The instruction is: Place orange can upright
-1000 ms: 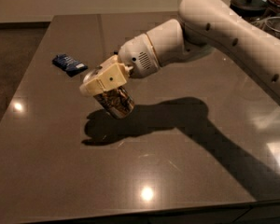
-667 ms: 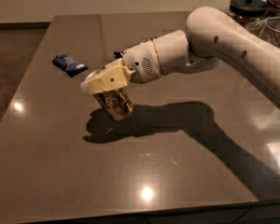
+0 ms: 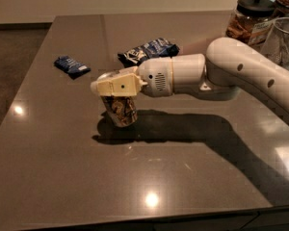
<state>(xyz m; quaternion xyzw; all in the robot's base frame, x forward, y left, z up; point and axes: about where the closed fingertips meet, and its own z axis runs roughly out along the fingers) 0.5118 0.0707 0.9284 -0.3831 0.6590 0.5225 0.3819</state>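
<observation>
Left of the table's middle, the gripper reaches in from the right, its cream fingers pinching the top end of the orange can. Directly beneath the gripper, the can hangs nearly upright, tilted slightly, its lower end at the table surface; whether it touches is unclear. Two blue snack bags lie farther back.

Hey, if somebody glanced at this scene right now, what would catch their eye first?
The big white robot arm stands out first, reaching in from the right across the dark table. Its cream claw, left of the table's centre, grips the top of the orange can, which hangs slightly tilted, low over the surface. Behind it lie a small blue packet and a blue-and-white snack bag.
</observation>
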